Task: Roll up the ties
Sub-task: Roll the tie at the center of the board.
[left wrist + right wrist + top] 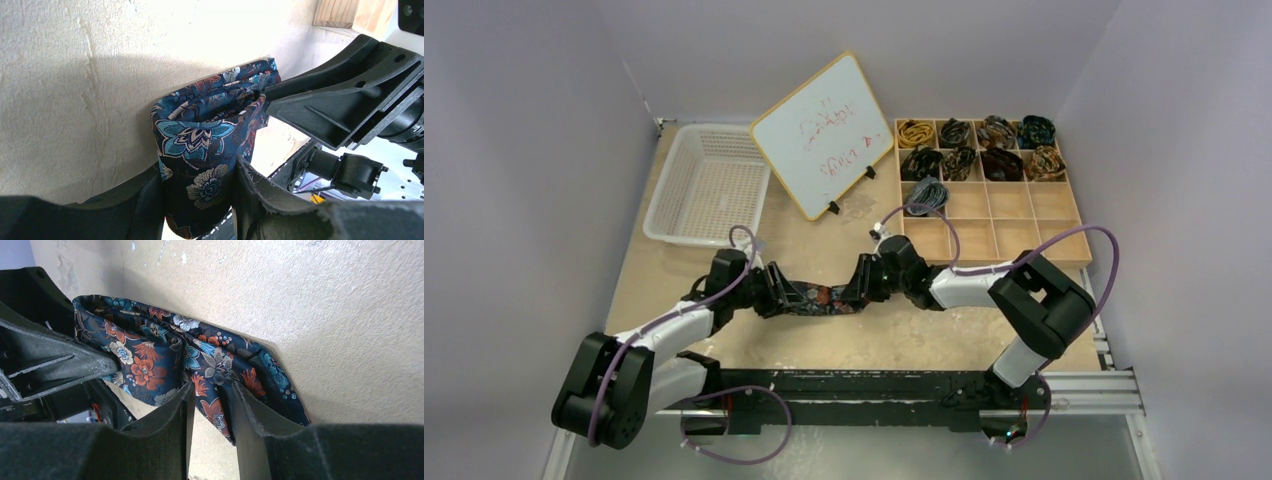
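Note:
A navy floral tie [819, 298] is stretched as a short folded band between my two grippers, just above the table's middle. My left gripper [776, 294] holds its left end; in the left wrist view the folded tie [200, 150] is pinched between the pads of that gripper [200, 200]. My right gripper [864, 284] holds the right end; in the right wrist view the tie [150, 365] passes between its fingers [212, 405]. Several rolled ties [979, 150] sit in the wooden divided box, a grey-blue coil [927, 194] lowest among them.
The wooden divided box [1079, 245] stands at the back right. A small whiteboard [824, 135] leans on its stand at the back centre, and a white plastic basket [709, 185] stands at the back left. A black rail runs along the near edge.

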Tool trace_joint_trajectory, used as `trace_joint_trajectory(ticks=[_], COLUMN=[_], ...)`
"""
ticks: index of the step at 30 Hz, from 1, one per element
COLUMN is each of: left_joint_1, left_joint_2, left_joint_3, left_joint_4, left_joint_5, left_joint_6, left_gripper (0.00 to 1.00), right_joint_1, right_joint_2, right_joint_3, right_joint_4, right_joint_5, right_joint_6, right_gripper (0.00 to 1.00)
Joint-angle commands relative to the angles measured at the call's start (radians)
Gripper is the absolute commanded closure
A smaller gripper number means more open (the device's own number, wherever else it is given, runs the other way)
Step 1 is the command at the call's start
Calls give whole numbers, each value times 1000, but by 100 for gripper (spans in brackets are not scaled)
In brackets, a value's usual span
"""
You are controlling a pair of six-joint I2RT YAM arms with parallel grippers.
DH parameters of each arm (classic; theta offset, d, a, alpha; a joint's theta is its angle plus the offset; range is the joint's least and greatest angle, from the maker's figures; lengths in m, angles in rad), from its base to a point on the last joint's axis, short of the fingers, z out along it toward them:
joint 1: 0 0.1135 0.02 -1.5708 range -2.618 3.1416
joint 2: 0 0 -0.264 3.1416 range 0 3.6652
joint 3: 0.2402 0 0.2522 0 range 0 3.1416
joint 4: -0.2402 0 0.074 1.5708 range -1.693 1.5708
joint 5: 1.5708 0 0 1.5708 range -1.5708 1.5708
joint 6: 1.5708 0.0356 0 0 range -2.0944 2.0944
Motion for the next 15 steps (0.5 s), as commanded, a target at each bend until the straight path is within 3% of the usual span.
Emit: trace_joint_trajectory(ticks=[1,4,9,15], left_joint_1=[5,-18,-84,-153], left_joint_2=[17,40,30,61], left_joint_3=[65,133,237,305], left_joint_4=[-65,-153,-323,-394], left_joint_5=[-19,-8,-201,-333], left_joint_6=[96,125,128,136], left_gripper=[58,58,58,59], right_joint_1=[0,0,0,22], right_joint_2=[-2,0,2,23], right_joint_3=[-17,4,21,26], right_joint_4=[-64,-65,-42,-11], right_joint_5=[-6,-14,-59,-86], right_joint_6=[-6,-8,6,36], right_gripper=[63,62,62,63])
